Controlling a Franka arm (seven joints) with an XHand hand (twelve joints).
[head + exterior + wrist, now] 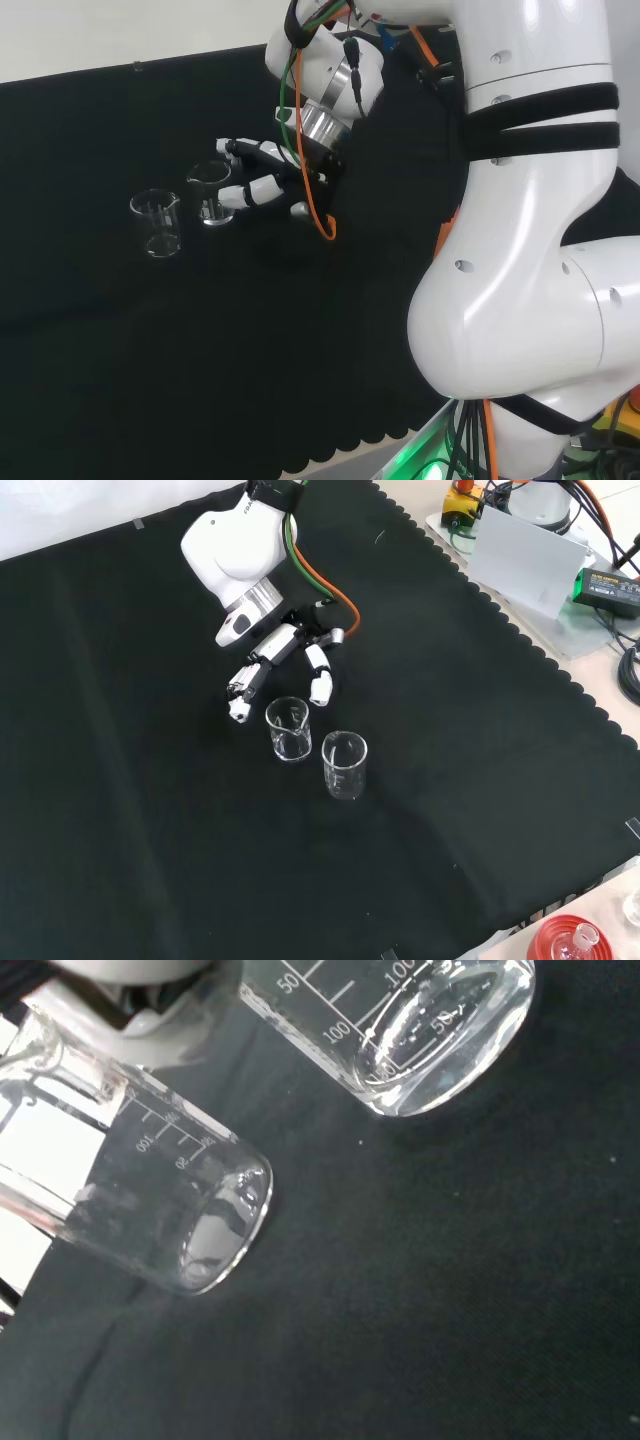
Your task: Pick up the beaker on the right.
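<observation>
Two clear glass beakers stand upright on the black cloth of the table, toward its middle, close together but apart. The one the hand [262, 178] is at, the near beaker [211, 192], sits on the right in the head view, and the other beaker [156, 222] stands beside it, farther from the arm.

From where I stand the near beaker looks empty, so it should be light, but it is rigid, smooth-walled glass: slippery under hard fingers and liable to tip or crack if knocked. I'd take it around the straight wall about halfway up, fingers on one side and thumb opposite, below the flared lip and spout.

The arm reaches out low over the cloth with the wrist angled down. The hand's fingers are spread and only slightly bent, flanking the near beaker without closing on it; in the front view the fingertips [320, 690] hang just beside its rim. Whether any finger touches the glass I cannot tell.
</observation>
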